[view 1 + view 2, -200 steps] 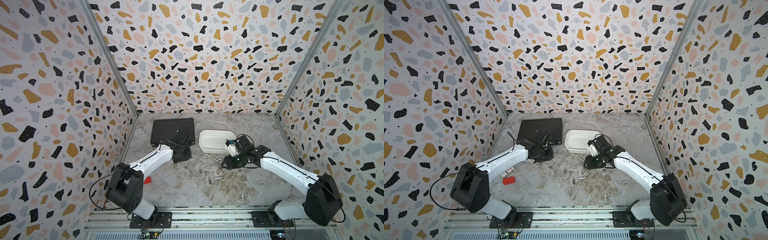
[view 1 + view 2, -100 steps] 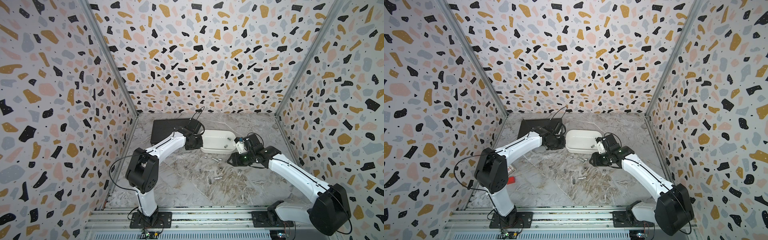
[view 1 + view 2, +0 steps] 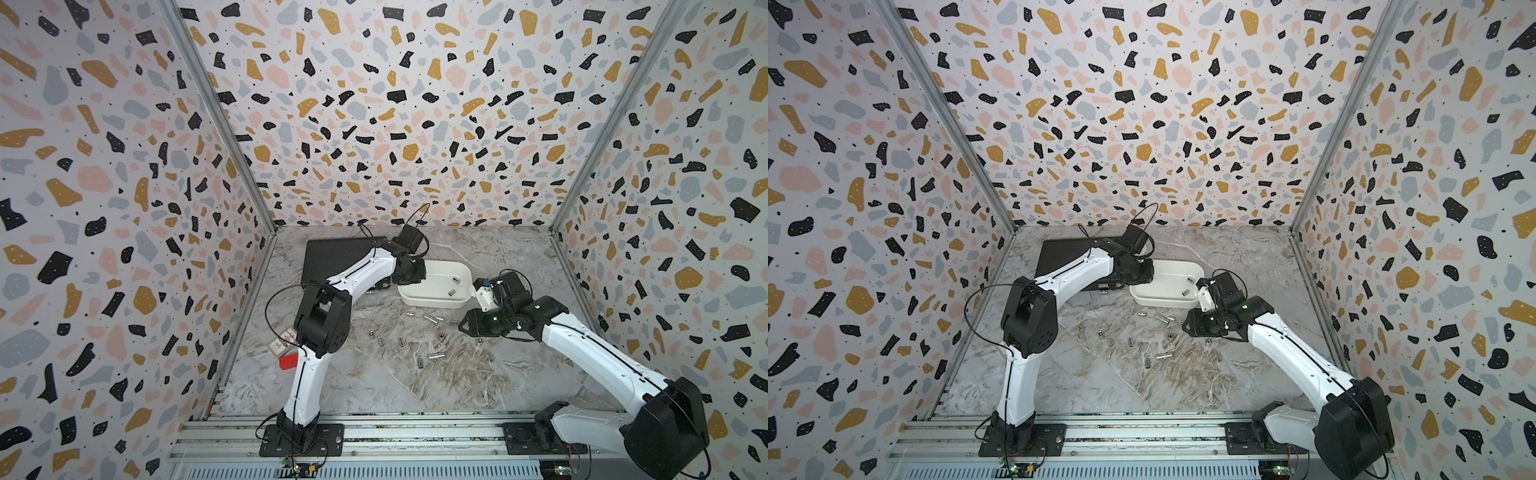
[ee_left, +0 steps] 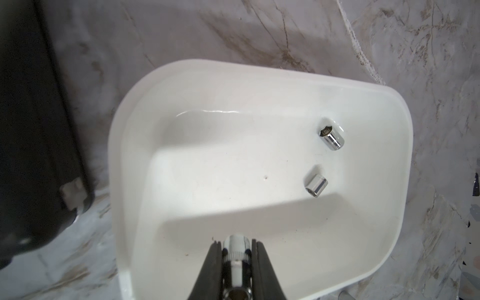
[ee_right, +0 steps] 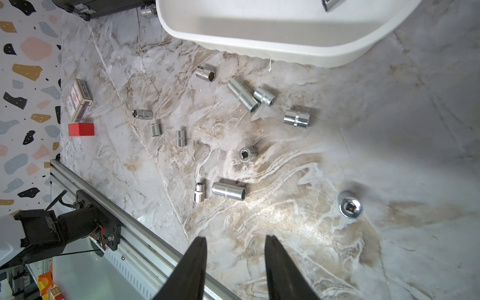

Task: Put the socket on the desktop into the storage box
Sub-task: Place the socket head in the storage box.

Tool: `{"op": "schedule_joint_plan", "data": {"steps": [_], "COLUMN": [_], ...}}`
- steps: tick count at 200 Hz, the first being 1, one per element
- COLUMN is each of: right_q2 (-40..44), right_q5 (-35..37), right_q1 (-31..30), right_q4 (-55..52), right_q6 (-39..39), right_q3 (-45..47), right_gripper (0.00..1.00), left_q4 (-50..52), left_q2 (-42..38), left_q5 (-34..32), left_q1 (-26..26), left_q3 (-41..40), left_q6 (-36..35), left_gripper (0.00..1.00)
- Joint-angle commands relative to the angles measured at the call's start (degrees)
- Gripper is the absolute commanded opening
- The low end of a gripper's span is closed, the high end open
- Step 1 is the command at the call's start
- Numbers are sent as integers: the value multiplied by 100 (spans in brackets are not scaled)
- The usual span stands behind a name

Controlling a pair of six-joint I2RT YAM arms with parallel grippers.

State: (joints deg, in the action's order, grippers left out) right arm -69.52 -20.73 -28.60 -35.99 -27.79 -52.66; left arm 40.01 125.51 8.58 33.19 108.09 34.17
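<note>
The socket (image 4: pixel 235 259) clamped in my left pincer (image 4: pixel 235 248) lies lengthwise between the jaws, its long axis in line with them and one open end facing the wrist camera, above the inside of the storage box (image 4: pixel 181 85). My left arm (image 3: pixel 357 270) stretches forward, elbow raised. The right pincer (image 5: pixel 235 241) hangs part open, empty, over the bench (image 5: pixel 311 246).
</note>
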Motion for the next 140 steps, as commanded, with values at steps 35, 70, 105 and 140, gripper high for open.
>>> {"op": "schedule_joint_plan", "data": {"steps": [35,70,105,140], "right_q2": [263,290,325,351], "right_q5": [129,157,172,201], "right_q1": [30,30,30,30], "right_q4": [-145,-154,-154,-151], "right_q6": [-60,-95,-109,-138], "right_q3": [70,93,118,142], "right_gripper": [42,42,42,42], "left_q4": [265,305,340,358], "left_q2": [713,968,1126,1151], "left_q5": [277,306,342,295], "left_q1": [38,48,56,57], "left_q3": [721,868,933,976], "left_q6": [-114,-165,-183,-188], "left_gripper": [0,0,4,24]}}
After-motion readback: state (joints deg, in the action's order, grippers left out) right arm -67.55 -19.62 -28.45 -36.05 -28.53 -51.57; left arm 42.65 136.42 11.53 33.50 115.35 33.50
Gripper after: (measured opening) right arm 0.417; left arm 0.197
